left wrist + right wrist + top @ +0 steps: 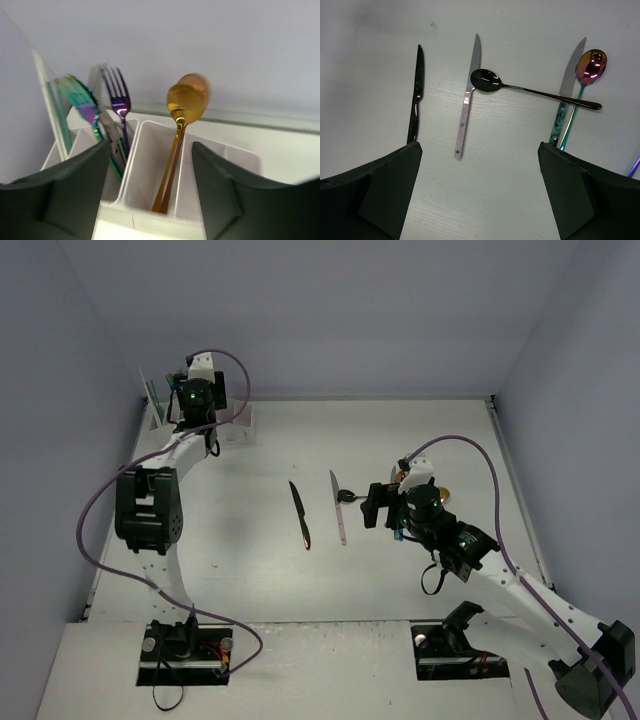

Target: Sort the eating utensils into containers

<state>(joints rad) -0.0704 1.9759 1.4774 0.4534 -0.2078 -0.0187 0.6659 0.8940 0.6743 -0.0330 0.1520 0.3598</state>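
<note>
The white containers [150,220] stand at the back left of the table [240,426]. In the left wrist view one compartment holds two gold and copper spoons [186,102]. The compartment to its left holds a purple fork [117,95] and a teal iridescent fork [80,100]. My left gripper [151,145] hangs open just in front of the spoons, nothing between its fingers. My right gripper [479,147] is open above bare table. Beyond it lie a black knife [416,95], a silver knife [468,100], a black spoon [530,91], a teal-handled knife [567,95] and an iridescent spoon [590,65].
From above, the black knife [300,515] and silver knife [338,505] lie mid-table, left of my right gripper [380,505]. A gold utensil [442,495] peeks out behind the right wrist. Walls close the table at the back and both sides.
</note>
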